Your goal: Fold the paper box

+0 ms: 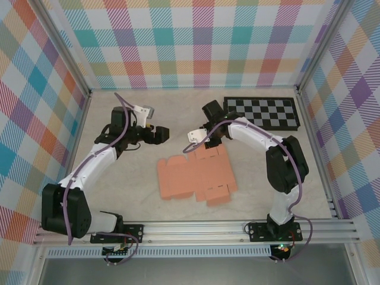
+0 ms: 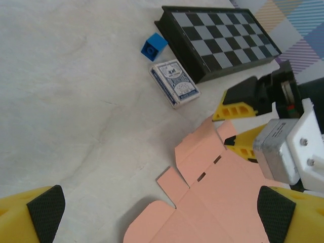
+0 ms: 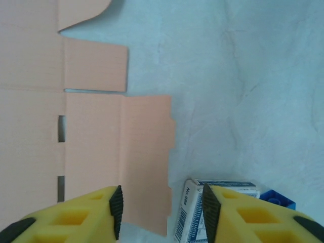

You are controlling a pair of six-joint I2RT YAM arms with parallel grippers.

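Note:
The paper box [image 1: 196, 177] is a flat salmon-orange die-cut sheet lying mid-table, flaps spread out. My right gripper [image 1: 207, 143] hovers low over its far edge. In the right wrist view the right gripper [image 3: 162, 212] is open, its pads [image 3: 116, 208] straddling the notched edge of an end flap of the sheet [image 3: 91, 142]. My left gripper [image 1: 160, 135] hangs above the table, left of and beyond the sheet. In the left wrist view the left gripper [image 2: 161, 217] is open, nothing between its pads [image 2: 45, 210], and looks down on the sheet's corner flaps [image 2: 223, 187].
A blue-white card pack [image 2: 174, 82] and a tiny blue cube [image 2: 153, 46] lie just beyond the sheet, close to the right gripper's fingers [image 2: 238, 109]. The pack [image 3: 190, 215] sits under the right fingertip. A black chessboard [image 1: 261, 113] lies at the back right.

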